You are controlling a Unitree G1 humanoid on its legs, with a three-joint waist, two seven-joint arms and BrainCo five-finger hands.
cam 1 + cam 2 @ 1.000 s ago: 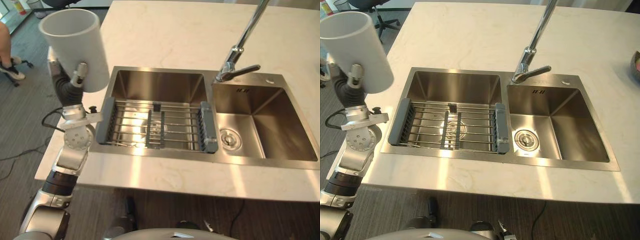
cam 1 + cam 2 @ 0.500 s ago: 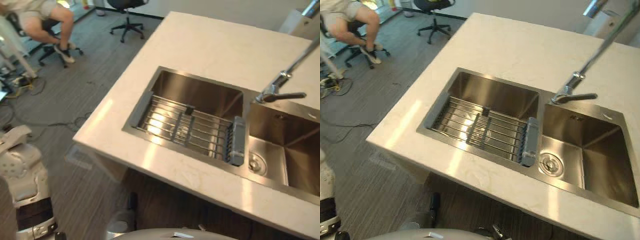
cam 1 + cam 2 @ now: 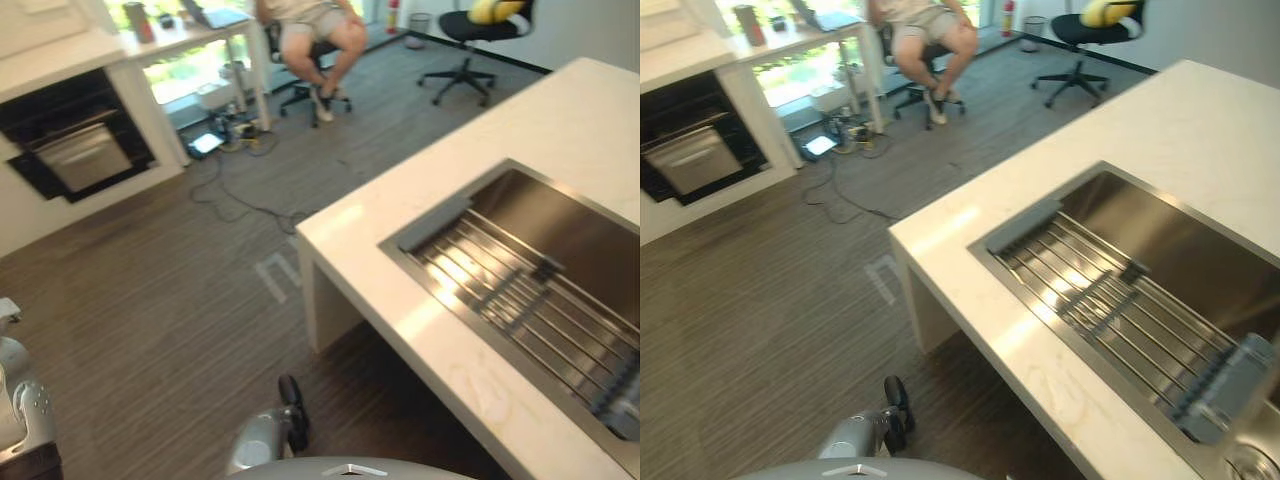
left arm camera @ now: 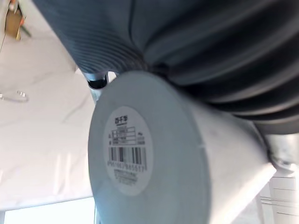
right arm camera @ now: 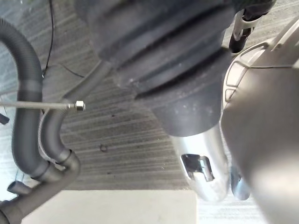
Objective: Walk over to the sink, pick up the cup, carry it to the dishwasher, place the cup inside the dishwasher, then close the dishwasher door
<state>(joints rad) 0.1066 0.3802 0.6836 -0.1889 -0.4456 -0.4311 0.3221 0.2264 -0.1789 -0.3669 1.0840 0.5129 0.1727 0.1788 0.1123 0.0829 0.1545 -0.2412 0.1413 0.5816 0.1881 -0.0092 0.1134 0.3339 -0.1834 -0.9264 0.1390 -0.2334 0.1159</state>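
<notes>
**Kitchen floor and island counter, cup in the left hand**

Dark striped flooring (image 3: 150, 300) is seen spreading away from the white counter (image 3: 1200, 110). A steel sink (image 3: 1180, 240) is set into the counter, with a wire rack (image 3: 1120, 310) laid across it. Well beyond the counter, a dark built-in appliance (image 3: 75, 150) is fitted in a pale wall unit. A seated person (image 3: 315, 30) and a black office chair (image 3: 1080, 30) are also seen there. The white cup (image 4: 154, 154) is held in the left hand (image 4: 187, 42), with its labelled base turned to the wrist camera and its wall pressed under the ribbed cover. A fingertip shows on each side of the cup. The right hand (image 5: 187, 102) hangs with its fingers (image 5: 201, 172) spread wide, nothing held, near grey hoses (image 5: 28, 135).
</notes>
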